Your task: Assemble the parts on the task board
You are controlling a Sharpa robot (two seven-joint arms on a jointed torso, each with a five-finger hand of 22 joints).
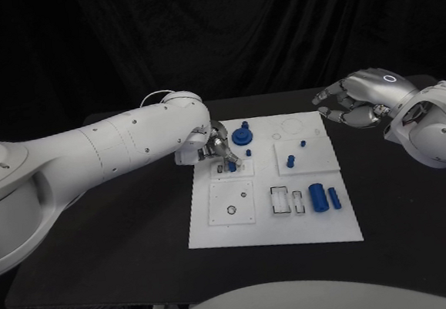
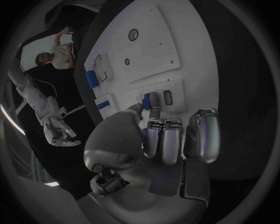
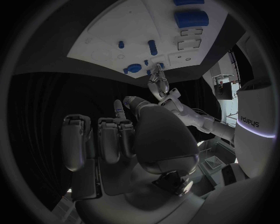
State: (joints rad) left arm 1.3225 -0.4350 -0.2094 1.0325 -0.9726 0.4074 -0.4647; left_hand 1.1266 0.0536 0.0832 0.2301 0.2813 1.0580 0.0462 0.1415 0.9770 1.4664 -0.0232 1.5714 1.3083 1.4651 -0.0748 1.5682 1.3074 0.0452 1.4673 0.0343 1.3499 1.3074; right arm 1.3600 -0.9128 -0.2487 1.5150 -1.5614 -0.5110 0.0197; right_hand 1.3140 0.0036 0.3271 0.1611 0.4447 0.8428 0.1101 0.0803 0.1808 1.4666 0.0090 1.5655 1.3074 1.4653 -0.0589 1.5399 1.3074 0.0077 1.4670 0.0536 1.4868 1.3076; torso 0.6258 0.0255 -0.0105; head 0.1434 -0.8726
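Task board (image 1: pixel 222 225): lying flat in the middle of the black table (image 1: pixel 101 242), white, with small recessed outlines and blue parts scattered over it.
Small blue part (image 2: pixel 146 100): being pinched between the left hand's thumb and 1 fingertip, right at the board's surface beside a small dark slot (image 2: pixel 168 97).
Handling: judging by its look, the part is light, rigid plastic and probably smooth, so it could be slipping or tilting in a fingertip pinch; taking it by its sides, near the middle, seems safest.
Left hand (image 1: pixel 218 149): reaching over the board's far-left quarter, palm turned down, thumb and 1 finger closing on the part while the others are curling in behind.
Right hand (image 1: pixel 355 99): hovering off the board's far-right corner, well above the table, fingers bending loosely inward and holding nothing.
Other parts: a large blue cylinder (image 1: pixel 318 196) and a slimmer one (image 1: pixel 333 199) are lying near the board's right edge; a blue knob (image 1: pixel 243 134) is standing just beside the left hand.
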